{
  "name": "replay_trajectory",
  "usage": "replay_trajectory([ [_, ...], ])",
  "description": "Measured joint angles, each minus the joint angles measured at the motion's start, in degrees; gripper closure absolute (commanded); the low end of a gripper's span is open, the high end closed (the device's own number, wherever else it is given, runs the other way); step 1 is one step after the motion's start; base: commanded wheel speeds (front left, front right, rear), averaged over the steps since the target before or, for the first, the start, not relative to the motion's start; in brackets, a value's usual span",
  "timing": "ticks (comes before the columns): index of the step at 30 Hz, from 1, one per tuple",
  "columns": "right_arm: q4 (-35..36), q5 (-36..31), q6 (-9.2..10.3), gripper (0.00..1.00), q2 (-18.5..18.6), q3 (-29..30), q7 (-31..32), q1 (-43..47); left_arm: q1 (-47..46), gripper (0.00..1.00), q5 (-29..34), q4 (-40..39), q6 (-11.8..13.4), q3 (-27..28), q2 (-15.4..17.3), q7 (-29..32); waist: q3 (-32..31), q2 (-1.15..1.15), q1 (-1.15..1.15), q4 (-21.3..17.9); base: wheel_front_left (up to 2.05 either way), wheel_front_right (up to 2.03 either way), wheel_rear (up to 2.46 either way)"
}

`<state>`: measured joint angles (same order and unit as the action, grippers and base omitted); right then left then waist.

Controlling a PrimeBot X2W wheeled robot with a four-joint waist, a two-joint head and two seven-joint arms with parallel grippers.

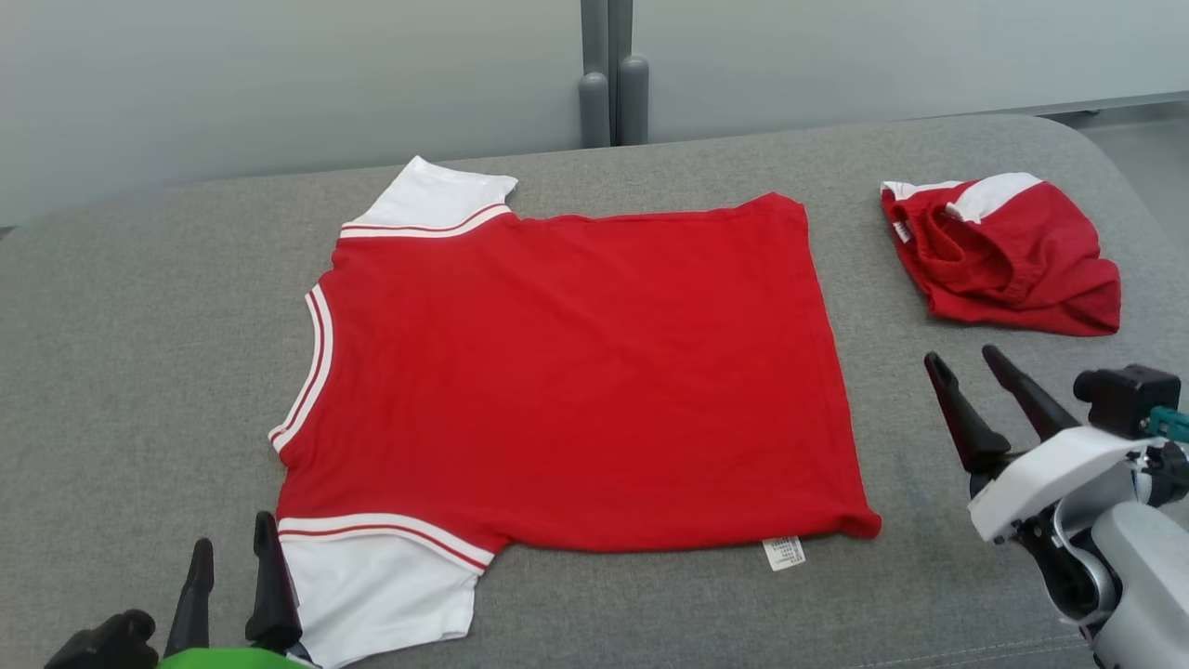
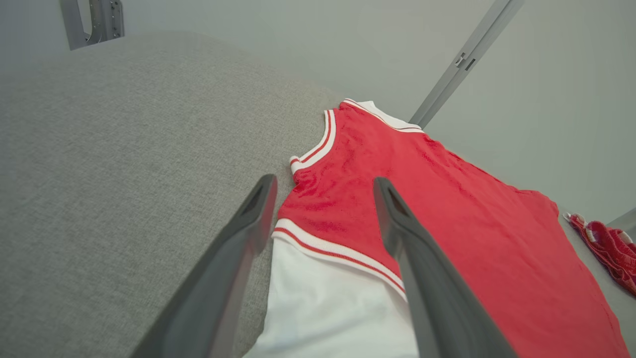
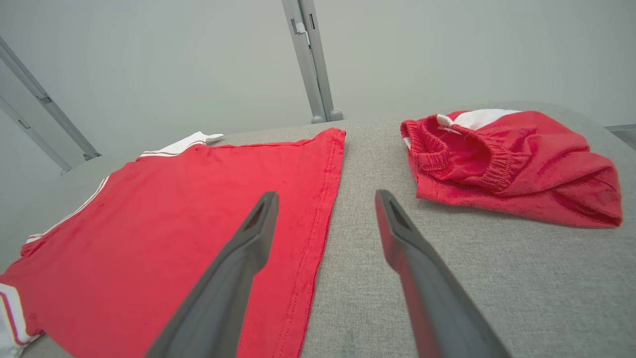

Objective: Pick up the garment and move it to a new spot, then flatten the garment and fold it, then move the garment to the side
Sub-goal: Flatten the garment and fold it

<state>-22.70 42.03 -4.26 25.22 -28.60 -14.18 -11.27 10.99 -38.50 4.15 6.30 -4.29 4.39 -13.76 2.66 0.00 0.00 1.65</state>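
The garment (image 1: 576,381) is a red T-shirt with white sleeves, lying flat and spread out on the grey padded surface (image 1: 139,325), neck to the left, hem to the right. My left gripper (image 1: 232,550) stands open at the lower left, just beside the near white sleeve (image 1: 381,585); in the left wrist view that sleeve (image 2: 328,303) lies between and below the open gripper (image 2: 323,186). My right gripper (image 1: 961,358) is open at the right, apart from the hem (image 1: 836,372). In the right wrist view, the open gripper (image 3: 325,199) hovers over the bare grey surface to the right of the shirt's hem edge (image 3: 323,219).
A crumpled pair of red shorts (image 1: 1008,251) with a white band lies at the far right of the surface; the right wrist view has the shorts (image 3: 507,164) ahead to the right. A grey post (image 1: 608,74) rises behind the surface against a pale wall.
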Motion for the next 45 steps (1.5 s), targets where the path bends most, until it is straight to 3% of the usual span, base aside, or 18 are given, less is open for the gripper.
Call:
replay_trajectory([
  [6, 4.19, -4.75, 2.97, 0.00, -0.81, 3.24, -0.01, -2.83, -3.05, 0.00, 4.19, -2.53, 0.00, -1.31, 0.14, -0.46, -1.25, 0.00, 0.00, -0.90, 0.00, 0.00, 0.00],
  [11, 9.26, -9.29, 5.92, 0.00, -3.90, 5.79, -0.21, -3.21, -4.44, 0.00, 7.73, -3.02, 0.00, -3.26, 0.21, -0.48, -2.36, 0.00, 0.00, -1.70, 0.00, 0.00, 0.00],
  [17, 12.82, -12.45, 7.77, 0.00, -7.02, 6.10, -0.26, -1.74, -4.55, 0.00, 9.28, -3.20, 0.01, -4.02, 0.15, -0.48, -2.61, 0.00, 0.00, -2.14, 0.00, 0.00, 0.00],
  [25, 14.26, -14.73, 8.00, 0.00, -10.68, 5.61, -0.26, 2.67, -4.56, 0.00, 11.09, -3.59, 0.01, -4.49, 0.02, -0.49, -2.78, 0.00, 0.00, -2.71, 0.00, 0.00, 0.00],
  [32, 14.88, -16.63, 8.92, 0.00, -11.45, 6.08, -0.26, 4.99, -4.53, 0.00, 12.23, -4.09, 0.01, -3.82, -0.29, -0.49, -2.92, 0.00, 0.00, -3.27, 0.00, 0.00, 0.00],
  [45, 14.92, -18.47, 8.95, 0.00, -12.81, 6.86, -0.26, 7.33, -3.65, 0.00, 14.33, -4.17, 0.03, -3.08, -0.93, -0.51, -3.31, 0.00, 0.00, -3.46, 0.00, 0.00, 0.00],
])
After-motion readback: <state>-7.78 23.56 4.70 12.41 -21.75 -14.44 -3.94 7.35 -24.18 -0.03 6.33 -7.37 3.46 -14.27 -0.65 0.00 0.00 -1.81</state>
